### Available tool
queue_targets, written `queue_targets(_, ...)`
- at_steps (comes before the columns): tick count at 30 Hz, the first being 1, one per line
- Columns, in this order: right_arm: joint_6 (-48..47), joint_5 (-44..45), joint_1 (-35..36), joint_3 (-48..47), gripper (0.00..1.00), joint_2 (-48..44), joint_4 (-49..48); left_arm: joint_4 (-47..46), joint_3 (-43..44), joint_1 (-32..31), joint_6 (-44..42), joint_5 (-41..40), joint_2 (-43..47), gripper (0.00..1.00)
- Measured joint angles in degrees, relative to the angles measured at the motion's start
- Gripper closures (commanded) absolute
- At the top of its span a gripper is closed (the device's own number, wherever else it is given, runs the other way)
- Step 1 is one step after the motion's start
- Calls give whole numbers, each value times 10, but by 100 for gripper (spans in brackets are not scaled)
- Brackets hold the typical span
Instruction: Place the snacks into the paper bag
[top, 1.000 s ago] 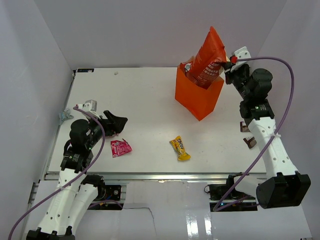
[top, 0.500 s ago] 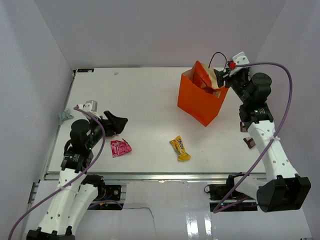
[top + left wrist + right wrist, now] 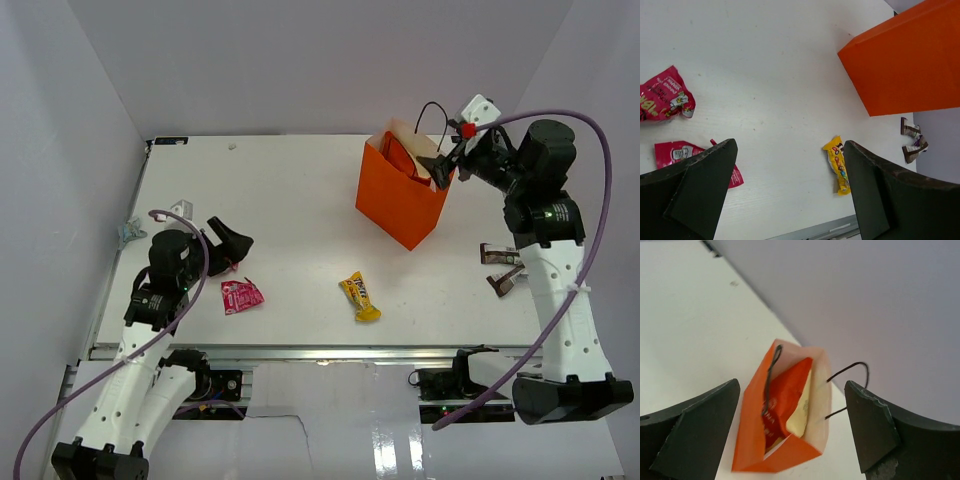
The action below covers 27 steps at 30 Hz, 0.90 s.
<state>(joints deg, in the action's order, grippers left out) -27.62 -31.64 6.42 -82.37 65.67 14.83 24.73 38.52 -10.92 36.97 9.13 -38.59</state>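
Gaping empty, the right gripper point(image 3: 438, 168) hangs over the paper bag point(image 3: 398, 205) containing the chip bag point(image 3: 785, 400); near left, the left gripper point(image 3: 232, 243) spreads wide, holding nothing.

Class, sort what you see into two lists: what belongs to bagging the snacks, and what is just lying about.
Belongs to the job: orange paper bag; red-orange chip bag, inside it; pink packet; second pink packet; yellow candy bar; brown snack bars, far right.
Lying about: small grey object, far left.
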Motion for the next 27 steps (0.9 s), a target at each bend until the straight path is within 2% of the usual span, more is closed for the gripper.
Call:
queue_targets(5, -67, -90, 0, -6, 11, -38, 203, 65, 17, -1, 66, -35, -1, 2)
queue_targets(7, -85, -98, 9, 43, 14, -60, 258, 93, 17, -1, 90, -51, 3, 2)
queue_targets(11, -81, -75, 60, 216, 13, -91, 314, 144, 17, -1, 129, -89, 8, 2)
queue_targets(12, -74, -62, 74, 254, 6, -88, 313, 155, 17, -1, 136, -96, 8, 2)
queue_targets(13, -59, -45, 88, 297, 10, -80, 314, 165, 17, -1, 143, -103, 7, 2)
queue_targets(17, 25, 47, 150, 371, 10, -43, 266, 200, 16, -1, 164, -123, -1, 2)
queue_targets(23, 166, 148, 237, 379, 10, 29, 111, 232, -28, -1, 196, -146, 2, 2)
queue_targets(27, 241, 194, 300, 367, 8, 116, 66, 253, -51, -1, 208, -146, 14, 2)
